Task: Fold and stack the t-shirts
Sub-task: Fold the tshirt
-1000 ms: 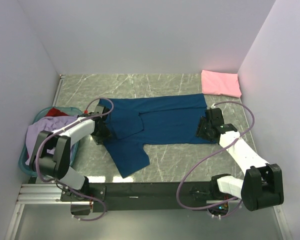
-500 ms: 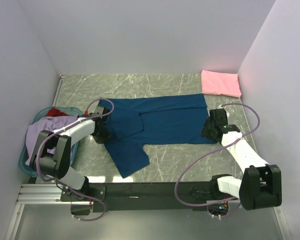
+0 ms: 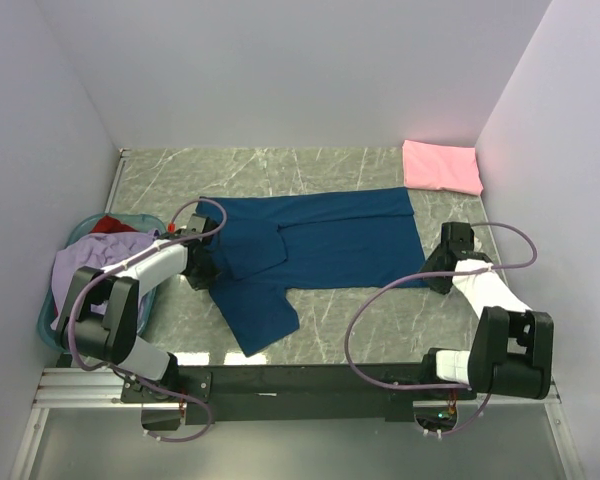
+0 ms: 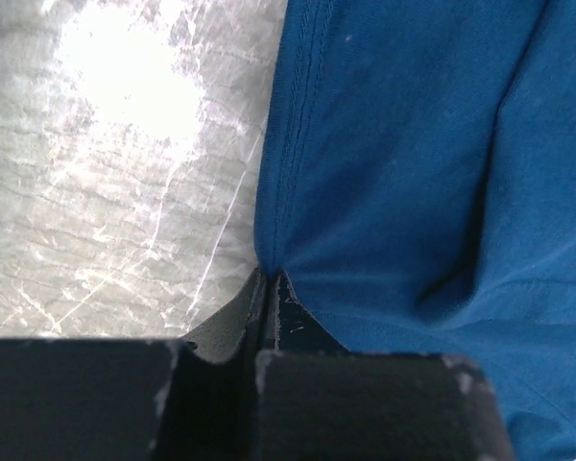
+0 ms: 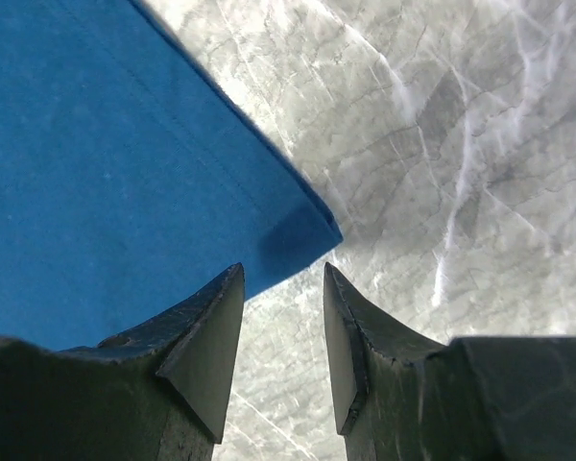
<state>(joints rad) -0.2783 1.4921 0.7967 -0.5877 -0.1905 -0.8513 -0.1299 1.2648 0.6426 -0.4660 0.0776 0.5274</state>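
Top external view: grey marbled worktop (image 3: 330, 175) carrying every item listed below.
Navy t-shirt (image 3: 330, 245): spread flat across the middle of the worktop, with one sleeve reaching toward the near edge.
Teal basket (image 3: 46, 322): at the left edge of the worktop. It holds a lavender t-shirt (image 3: 95, 265) heaped on top and spilling over the rim, with a red t-shirt (image 3: 108, 224) showing behind it.
Pink t-shirt (image 3: 440, 167): folded, in the far right corner, well apart from the navy t-shirt.
Left hand (image 4: 267, 279): fingers pressed together, pinching the navy t-shirt's left edge, where the cloth puckers at the tips.
Right hand (image 5: 283, 271): fingers spread with nothing between them, just beside the navy t-shirt's near right corner.
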